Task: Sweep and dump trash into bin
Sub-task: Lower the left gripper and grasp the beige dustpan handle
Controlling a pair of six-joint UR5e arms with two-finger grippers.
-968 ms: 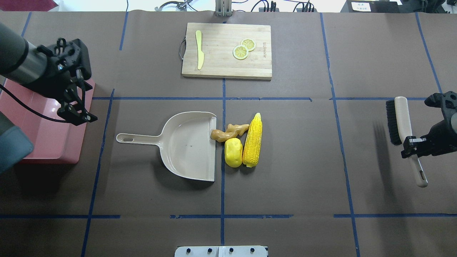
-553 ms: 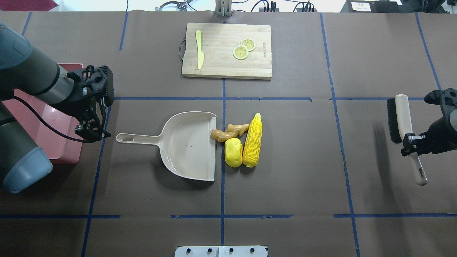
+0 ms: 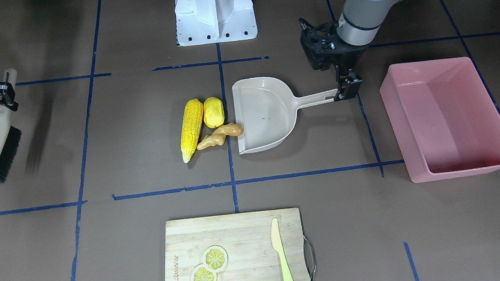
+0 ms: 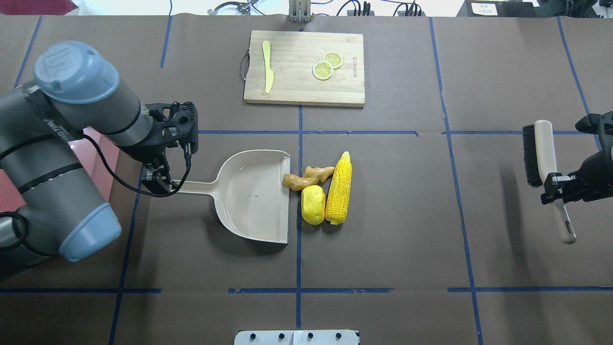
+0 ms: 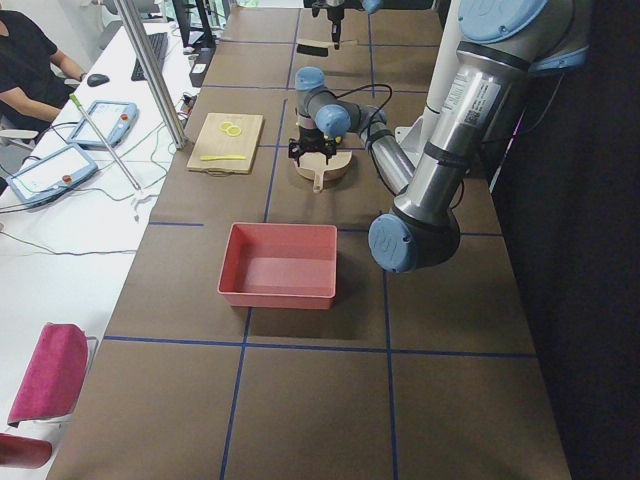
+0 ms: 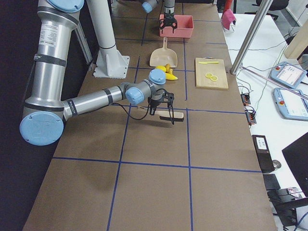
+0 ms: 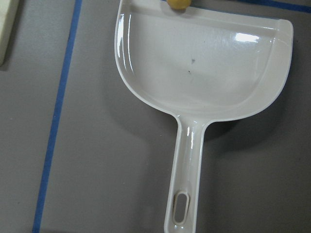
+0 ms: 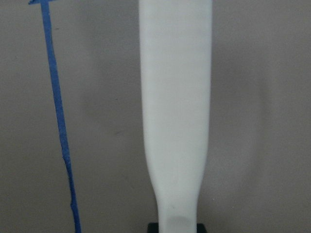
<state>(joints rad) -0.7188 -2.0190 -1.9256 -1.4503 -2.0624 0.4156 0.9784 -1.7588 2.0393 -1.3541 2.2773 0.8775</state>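
The corn (image 4: 338,189), potato (image 4: 312,205) and ginger (image 4: 306,177) lie together at the dustpan's (image 4: 249,196) open mouth, with the ginger's tip touching its lip. All three are well apart from the bin (image 3: 454,116). The left gripper (image 4: 160,184) sits over the end of the dustpan's handle; its fingers are wide apart. The right gripper (image 4: 555,189) is clamped on the brush (image 4: 539,153), far from the trash. Since the earlier frames the left gripper has crossed from the bin to the handle, and the brush has shifted slightly. The trash has not moved.
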